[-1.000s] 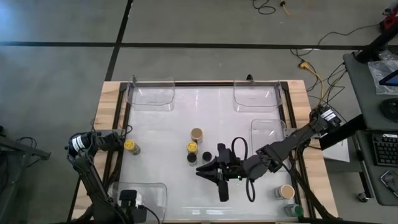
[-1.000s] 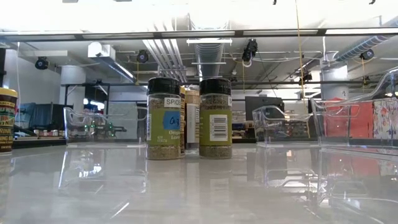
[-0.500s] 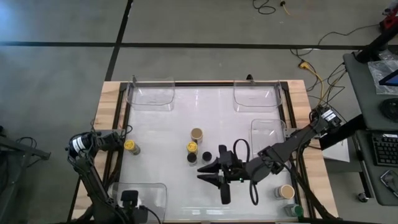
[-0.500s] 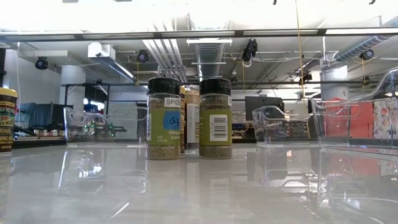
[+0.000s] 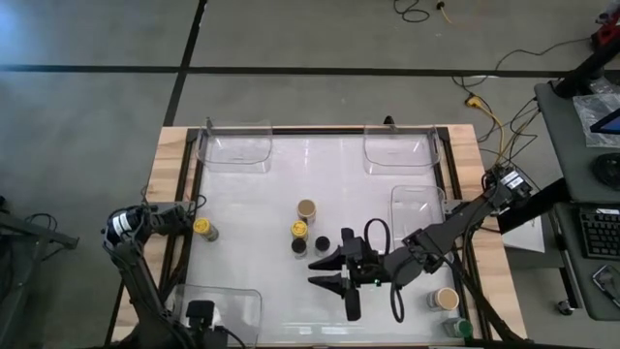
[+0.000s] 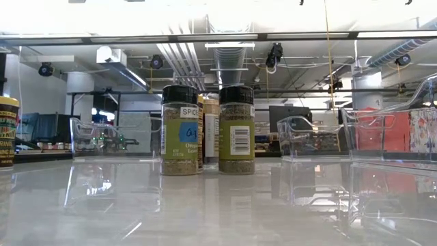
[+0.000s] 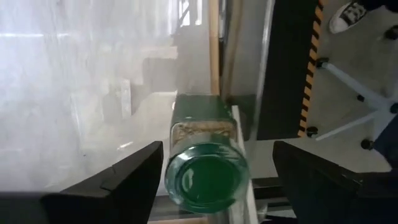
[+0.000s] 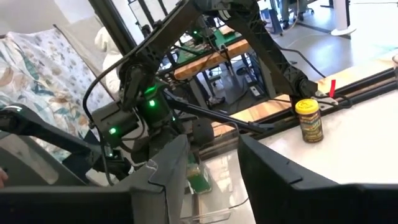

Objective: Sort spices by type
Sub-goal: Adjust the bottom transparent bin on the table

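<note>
Right gripper [image 5: 327, 271] positioned high over table [image 5: 252, 208], well above two black-lidded jars [image 5: 322, 242]; fingers spread, nothing held. Left gripper [image 7: 217, 180] located at near-left corner, fingers spread around green-lidded jar [image 7: 206, 171]; contact cannot be told. Yellow-lidded jar [image 5: 299, 229] and tan-lidded jar [image 5: 306, 208] grouped at table centre. Second yellow-lidded jar [image 5: 203, 227] at left edge. Tan-lidded jar [image 5: 447, 299] at near-right corner.

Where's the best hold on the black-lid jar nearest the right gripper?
Probably the round body under the lid of the jar, approached from the table's front side: it stands upright.
</note>
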You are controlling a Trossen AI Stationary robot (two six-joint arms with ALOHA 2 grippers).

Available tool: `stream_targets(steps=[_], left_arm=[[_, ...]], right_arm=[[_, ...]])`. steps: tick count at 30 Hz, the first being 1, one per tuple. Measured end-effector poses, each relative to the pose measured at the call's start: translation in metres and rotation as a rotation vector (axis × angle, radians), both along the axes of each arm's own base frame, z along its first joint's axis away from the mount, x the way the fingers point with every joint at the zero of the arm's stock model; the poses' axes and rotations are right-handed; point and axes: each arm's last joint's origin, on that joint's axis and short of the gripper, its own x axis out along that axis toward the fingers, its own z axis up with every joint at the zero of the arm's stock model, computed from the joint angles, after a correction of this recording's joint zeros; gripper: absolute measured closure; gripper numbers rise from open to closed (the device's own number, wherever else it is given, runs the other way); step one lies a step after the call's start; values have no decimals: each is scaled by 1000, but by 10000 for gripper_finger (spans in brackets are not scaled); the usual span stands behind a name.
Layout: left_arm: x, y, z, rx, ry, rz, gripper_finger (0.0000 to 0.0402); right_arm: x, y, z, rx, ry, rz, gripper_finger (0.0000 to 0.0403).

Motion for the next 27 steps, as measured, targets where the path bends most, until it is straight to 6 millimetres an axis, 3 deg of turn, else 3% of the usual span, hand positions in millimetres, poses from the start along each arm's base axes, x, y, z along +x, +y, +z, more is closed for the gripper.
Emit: stream_targets(steps=[11, 16, 22, 27], left_arm=[[12, -2, 39, 49, -307, -23, 114], [27, 22, 41, 201, -336, 16, 114], [50, 55, 24, 301, -293, 30, 114], [55, 87, 2, 311, -270, 77, 114]], right_arm=[[0, 0, 0, 10, 2, -1, 273], [-1, 3, 0, 47, 4, 2, 269], [-9, 13, -1, 61, 2, -14, 276], [-25, 35, 0, 59, -3, -15, 280]])
